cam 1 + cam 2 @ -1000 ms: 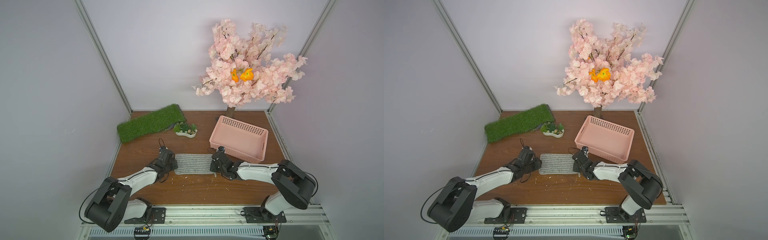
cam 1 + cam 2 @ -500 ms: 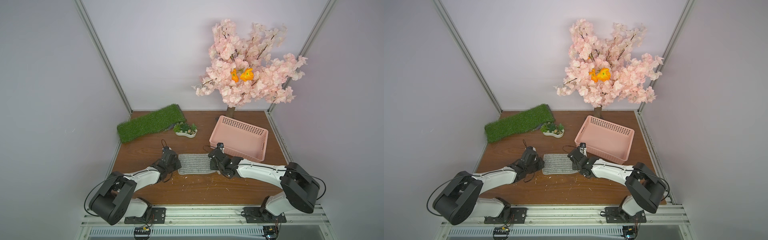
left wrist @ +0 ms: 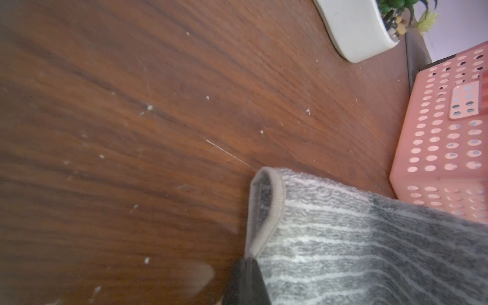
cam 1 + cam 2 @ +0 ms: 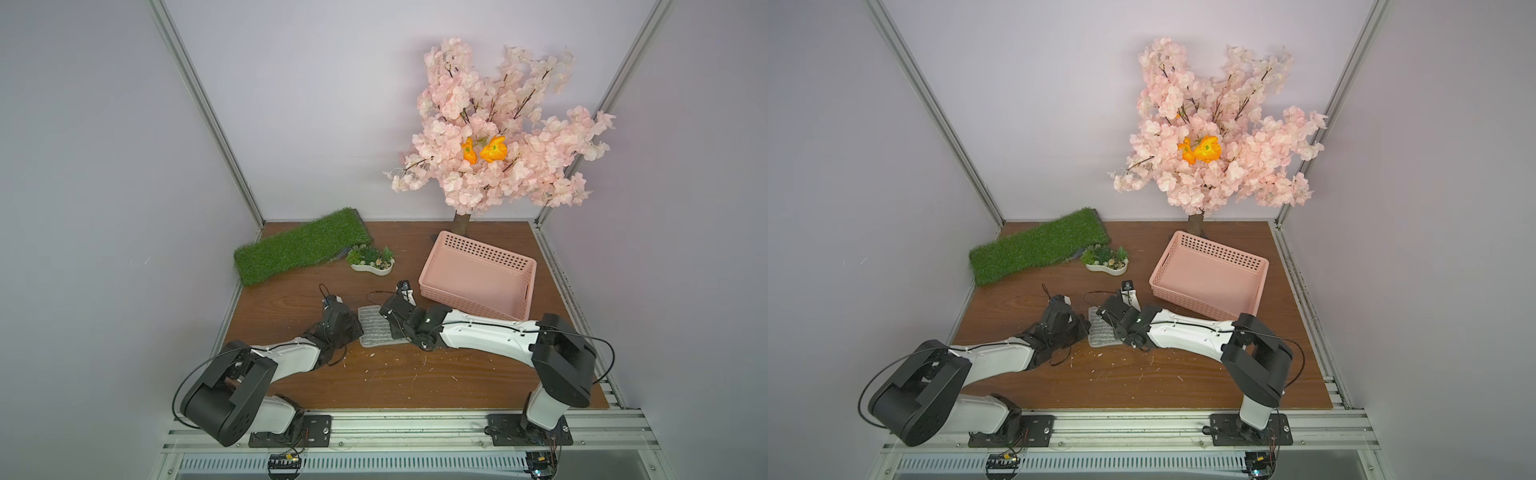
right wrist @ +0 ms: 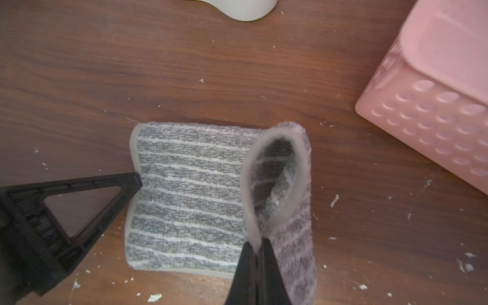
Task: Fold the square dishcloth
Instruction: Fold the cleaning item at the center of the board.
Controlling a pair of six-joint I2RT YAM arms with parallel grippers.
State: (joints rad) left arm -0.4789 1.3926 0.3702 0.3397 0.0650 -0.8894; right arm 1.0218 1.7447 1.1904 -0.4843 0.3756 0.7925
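Grey striped terry: the square dishcloth (image 4: 376,330) lies on the bench (image 4: 395,382) between my arms, near the pink basket (image 4: 484,253). Only the wrist views show me each hem pinched up, the left gripper (image 3: 246,272) and right gripper (image 5: 257,253) clamping it. Both arms stretch low, inward.

left arm (image 4: 291,357): low, stretched from table's (image 4: 374,386) near edge to middle | left gripper (image 5: 136,182): clamped on dishcloth (image 5: 190,195) hem | right arm (image 4: 478,332): low, mirrored | right gripper (image 5: 257,248): clamped likewise
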